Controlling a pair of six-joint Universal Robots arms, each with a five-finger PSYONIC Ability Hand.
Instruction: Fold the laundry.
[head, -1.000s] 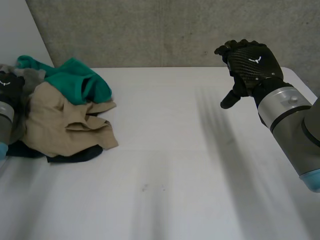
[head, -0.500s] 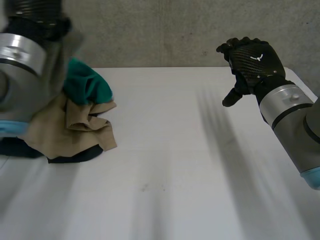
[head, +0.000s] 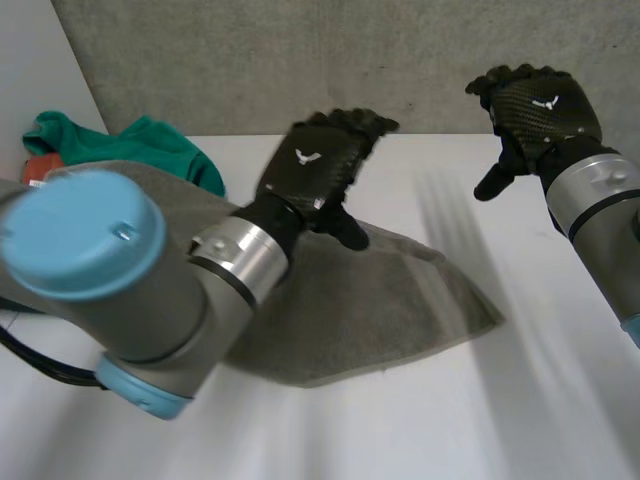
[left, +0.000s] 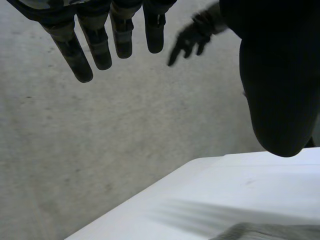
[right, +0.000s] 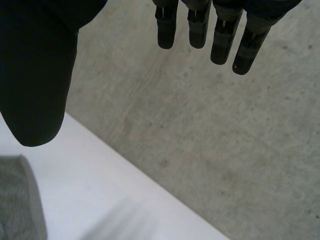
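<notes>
My left hand (head: 318, 172) is spread, holding nothing, above the grey towel (head: 380, 300), which lies mid-table with bare white table (head: 450, 420) past its near and right edges. My right hand (head: 535, 105) hangs spread too, well apart at the far right.

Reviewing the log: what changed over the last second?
The left arm swung from the left edge to the white table's middle; the open left hand hovers over a grey terry towel now spread there. The right hand stayed raised, open; the green cloth stayed put.

Bright, soft, even light
</notes>
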